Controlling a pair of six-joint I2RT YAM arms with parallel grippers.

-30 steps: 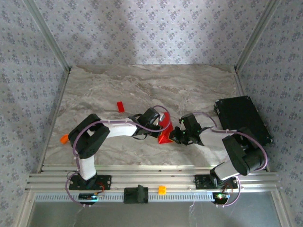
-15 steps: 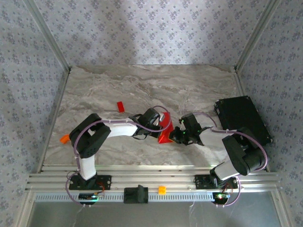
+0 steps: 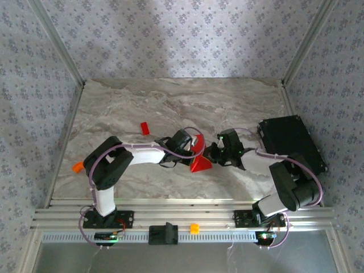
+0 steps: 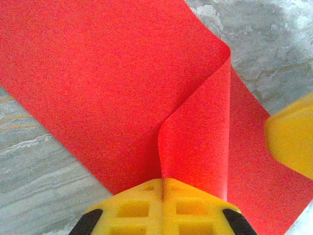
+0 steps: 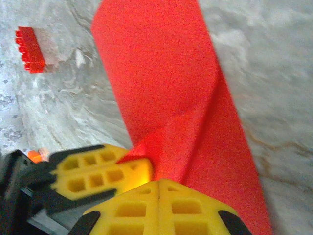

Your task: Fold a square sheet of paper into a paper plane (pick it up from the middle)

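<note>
Top view: the paper [image 3: 200, 165] lies on the marble table [image 3: 170, 102], a bit toward 6 o'clock from the centre, between the two grippers. The left gripper [image 3: 192, 156] comes at it from 9 o'clock and the right gripper [image 3: 210, 154] from 3 o'clock; the two are close together over the sheet. Part of the paper stands up off the table between them. A small red block [image 3: 145, 128] sits at 10 o'clock from the paper, well apart. A flat black case [image 3: 292, 145] is at the table's 3 o'clock edge; whether anything is in it cannot be told. An orange bit [image 3: 77, 166] sits at the 9 o'clock edge.

Left wrist view: the left gripper [image 4: 164, 183] has its yellow jaws closed tight, pinching a raised ridge of the paper [image 4: 98, 73]. The ridge runs from the tips toward 1 o'clock, and the rest of the sheet lies flat on the table [image 4: 274, 44]. A yellow finger of the right gripper [image 4: 293, 137] is at 3 o'clock, over the paper's edge.

Right wrist view: the right gripper [image 5: 159, 186] has its jaws pressed together, with the tips over the paper, nothing held between them. The sheet stretches toward 12 o'clock, with a diagonal crease on its 3 o'clock side. The left gripper's finger [image 5: 102, 171] is at 8 o'clock, touching a small turned-up corner. The block [image 5: 29, 43] is at 10 o'clock, apart from the paper.
</note>
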